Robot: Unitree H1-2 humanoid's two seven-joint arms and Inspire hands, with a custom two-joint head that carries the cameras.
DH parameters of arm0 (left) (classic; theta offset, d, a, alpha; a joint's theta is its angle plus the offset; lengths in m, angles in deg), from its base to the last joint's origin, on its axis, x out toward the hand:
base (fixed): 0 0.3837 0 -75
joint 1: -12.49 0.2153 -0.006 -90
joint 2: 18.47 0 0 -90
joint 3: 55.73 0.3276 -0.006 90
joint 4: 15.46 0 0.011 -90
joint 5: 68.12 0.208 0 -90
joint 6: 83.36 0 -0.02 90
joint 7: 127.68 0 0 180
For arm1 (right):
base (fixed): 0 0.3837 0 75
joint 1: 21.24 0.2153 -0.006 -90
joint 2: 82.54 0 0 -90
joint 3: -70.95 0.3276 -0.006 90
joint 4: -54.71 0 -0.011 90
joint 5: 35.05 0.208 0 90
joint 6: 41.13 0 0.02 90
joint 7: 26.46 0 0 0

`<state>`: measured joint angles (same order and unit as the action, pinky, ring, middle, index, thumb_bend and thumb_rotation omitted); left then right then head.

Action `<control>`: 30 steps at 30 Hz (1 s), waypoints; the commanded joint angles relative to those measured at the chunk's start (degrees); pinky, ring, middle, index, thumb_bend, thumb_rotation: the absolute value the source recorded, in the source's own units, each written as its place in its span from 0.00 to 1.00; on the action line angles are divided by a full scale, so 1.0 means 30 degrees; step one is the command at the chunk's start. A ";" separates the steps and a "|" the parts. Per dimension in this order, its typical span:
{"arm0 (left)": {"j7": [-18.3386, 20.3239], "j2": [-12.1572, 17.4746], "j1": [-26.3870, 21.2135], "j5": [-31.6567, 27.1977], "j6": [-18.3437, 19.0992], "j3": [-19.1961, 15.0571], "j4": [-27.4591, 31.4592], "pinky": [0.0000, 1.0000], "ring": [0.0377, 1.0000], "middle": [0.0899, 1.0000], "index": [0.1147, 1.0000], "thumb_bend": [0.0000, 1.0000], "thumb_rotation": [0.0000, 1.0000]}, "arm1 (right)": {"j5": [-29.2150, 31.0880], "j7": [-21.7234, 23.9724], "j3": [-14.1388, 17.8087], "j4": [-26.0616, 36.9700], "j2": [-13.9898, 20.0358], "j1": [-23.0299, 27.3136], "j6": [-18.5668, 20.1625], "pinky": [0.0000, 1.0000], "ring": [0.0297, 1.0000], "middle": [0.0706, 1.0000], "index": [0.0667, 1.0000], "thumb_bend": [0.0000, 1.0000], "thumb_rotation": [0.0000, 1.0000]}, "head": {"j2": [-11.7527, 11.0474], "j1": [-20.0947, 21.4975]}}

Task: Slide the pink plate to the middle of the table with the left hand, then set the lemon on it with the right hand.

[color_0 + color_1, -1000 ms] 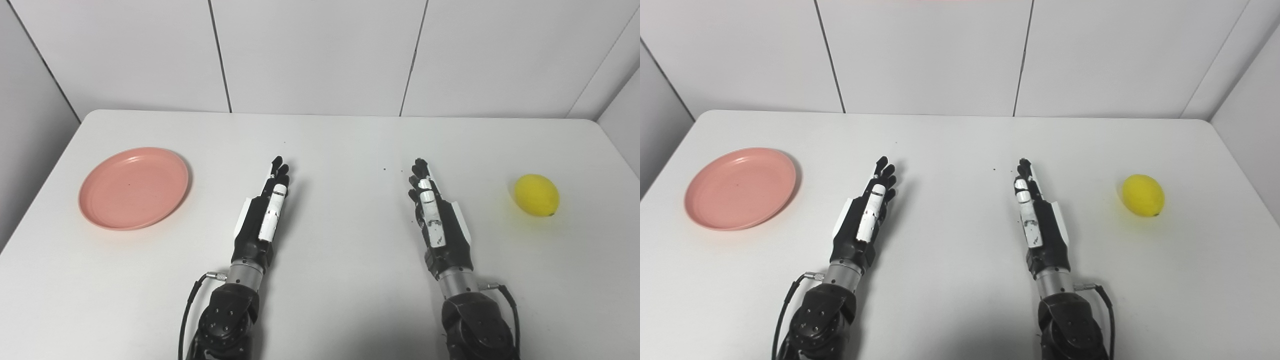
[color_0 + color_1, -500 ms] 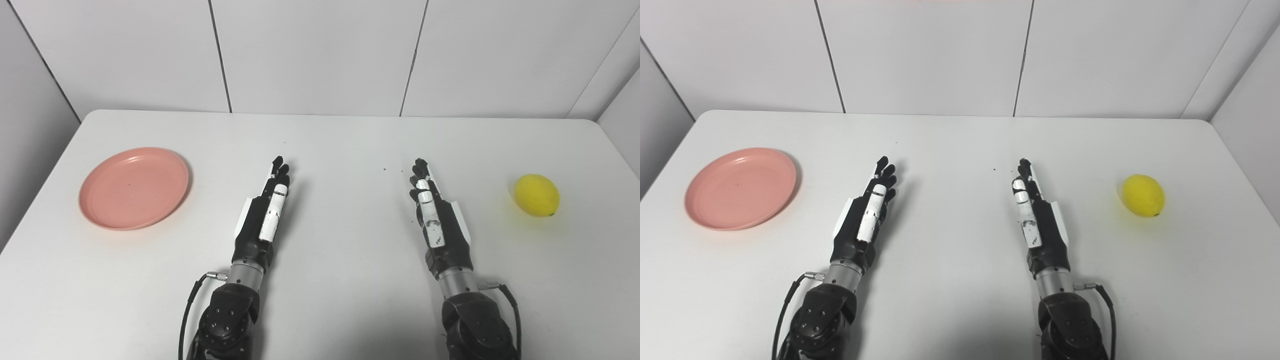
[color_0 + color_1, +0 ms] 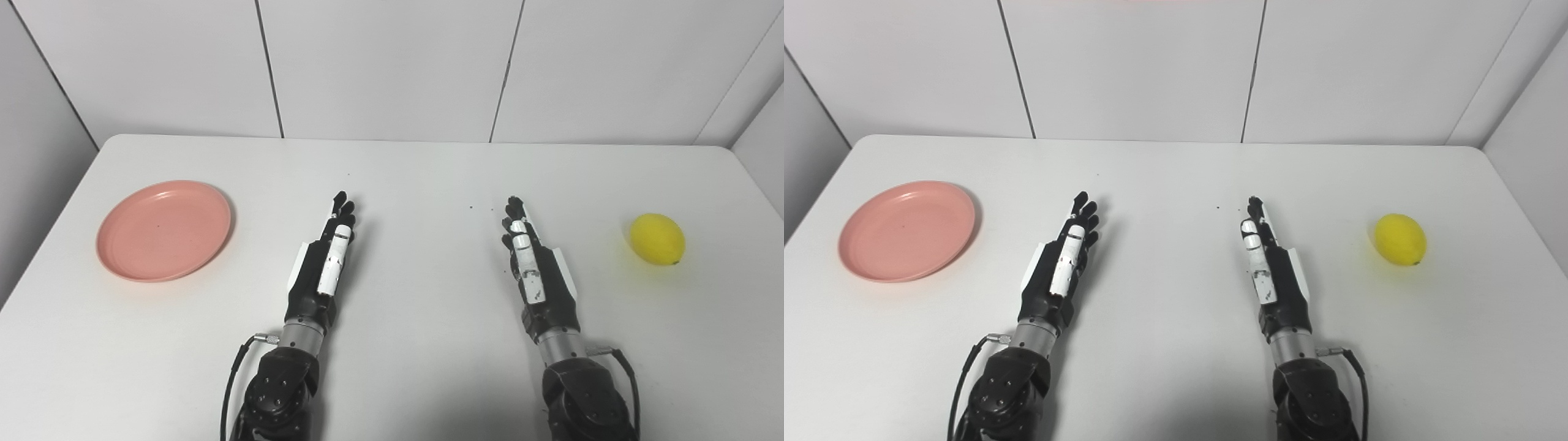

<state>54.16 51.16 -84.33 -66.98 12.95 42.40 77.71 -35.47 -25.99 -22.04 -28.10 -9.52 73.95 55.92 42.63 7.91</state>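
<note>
White worktop (image 3: 404,165) against pale wall panels, both hands waiting near the middle.

Pink plate (image 3: 164,230) lies at the far left, lemon (image 3: 657,239) at the far right, each well apart from the hands. Left hand (image 3: 321,263) and right hand (image 3: 535,266) rest edge-up with fingers stretched forward and fairly close together, holding nothing.
</note>
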 commanded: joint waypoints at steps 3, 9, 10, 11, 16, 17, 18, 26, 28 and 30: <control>0.0062 -0.0187 -0.0244 0.0010 -0.0524 0.0079 0.0394 1.00 1.00 1.00 1.00 0.32 1.00 | 0.0137 0.0090 0.0042 0.0477 -0.0025 0.0387 0.0050 1.00 1.00 1.00 0.98 0.40 1.00 | -0.0003 -0.0132; 0.0006 -0.0241 -0.0237 0.0034 -0.0330 0.0081 0.0447 1.00 1.00 1.00 1.00 0.32 1.00 | 0.0314 0.0273 0.0076 0.0365 0.0102 0.0431 0.0247 1.00 1.00 1.00 0.98 0.41 1.00 | -0.0054 -0.0170; -0.0008 -0.0239 -0.0231 0.0057 -0.0364 0.0083 0.0441 1.00 1.00 1.00 1.00 0.32 1.00 | 0.0348 0.0299 0.0084 0.0368 0.0108 0.0434 0.0286 1.00 1.00 1.00 0.98 0.41 1.00 | -0.0054 -0.0170; -0.0018 -0.0236 -0.0227 0.0077 -0.0395 0.0086 0.0436 1.00 1.00 1.00 1.00 0.32 1.00 | 0.0374 0.0317 0.0089 0.0370 0.0110 0.0436 0.0307 1.00 1.00 0.99 0.97 0.41 1.00 | -0.0054 -0.0170; 0.0036 -0.0221 -0.0305 -0.0044 -0.0505 0.0034 0.0262 1.00 1.00 1.00 1.00 0.31 1.00 | 0.0312 0.0457 -0.0001 0.0355 0.0257 0.0440 0.0451 1.00 1.00 0.99 0.97 0.41 1.00 | -0.0124 -0.0167; 0.0041 -0.0221 -0.0317 -0.0057 -0.0504 0.0027 0.0248 1.00 1.00 1.00 1.00 0.32 1.00 | 0.0307 0.0479 -0.0003 0.0335 0.0272 0.0447 0.0417 1.00 1.00 0.99 0.97 0.41 1.00 | -0.0124 -0.0167; 0.0036 -0.0220 -0.0328 -0.0054 -0.0503 0.0020 0.0243 1.00 1.00 1.00 1.00 0.32 1.00 | 0.0304 0.0499 -0.0008 0.0339 0.0287 0.0446 0.0410 1.00 1.00 0.99 0.97 0.41 1.00 | -0.0128 -0.0162; 0.0076 -0.0167 -0.0390 -0.0069 -0.0743 0.0007 0.0108 1.00 1.00 1.00 1.00 0.32 1.00 | 0.0394 0.0474 -0.0012 0.0425 0.0281 0.0461 0.0526 1.00 1.00 0.99 0.97 0.43 1.00 | -0.0112 -0.0156; 0.0111 -0.0195 -0.0380 -0.0183 -0.0684 -0.0022 0.0133 1.00 1.00 1.00 1.00 0.32 1.00 | 0.0356 0.0449 -0.0028 0.0412 0.0284 0.0469 0.0489 1.00 1.00 0.99 0.97 0.42 1.00 | -0.0099 -0.0157; 0.0141 -0.0169 -0.0378 -0.0154 -0.0684 0.0008 0.0159 1.00 1.00 1.00 1.00 0.32 1.00 | 0.0304 0.0411 -0.0033 0.0404 0.0277 0.0479 0.0420 1.00 1.00 0.99 0.97 0.42 1.00 | -0.0099 -0.0157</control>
<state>54.20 51.15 -84.33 -67.06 12.79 42.35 77.29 -34.31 -24.96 -22.03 -28.19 -8.79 73.95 57.26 42.28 7.47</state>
